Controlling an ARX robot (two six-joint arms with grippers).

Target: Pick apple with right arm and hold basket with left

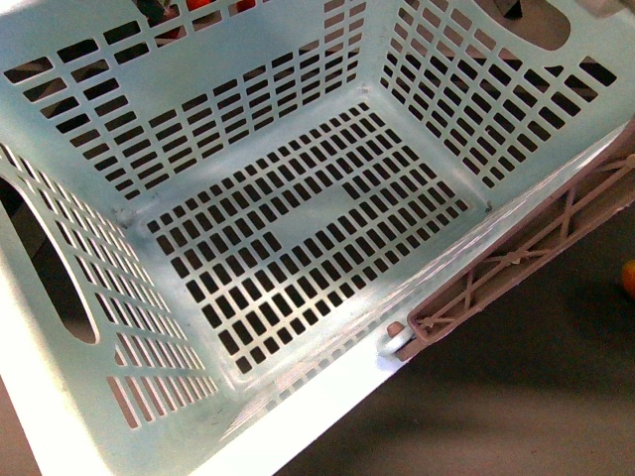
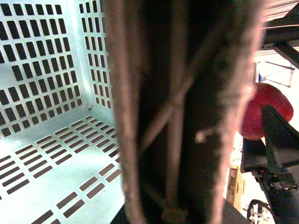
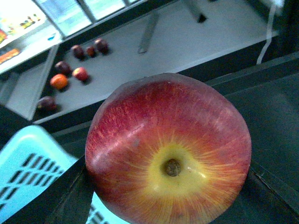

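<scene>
The pale mint-blue basket fills the front view, tilted, its slotted floor bare. Its brown-grey lattice handle runs along the right rim. In the left wrist view that handle fills the middle, blurred and very close, with my left gripper shut on it; the jaws themselves are hidden behind it. The basket's inside shows beside it. My right gripper is shut on the glossy red apple, stem and yellow blush facing the camera. The apple also shows in the left wrist view, held in the dark right gripper beyond the handle.
In the right wrist view, several dark maroon apples and a small orange fruit lie on a grey table far off. A corner of the basket lies below the apple. An orange fruit sits at the right edge of the front view.
</scene>
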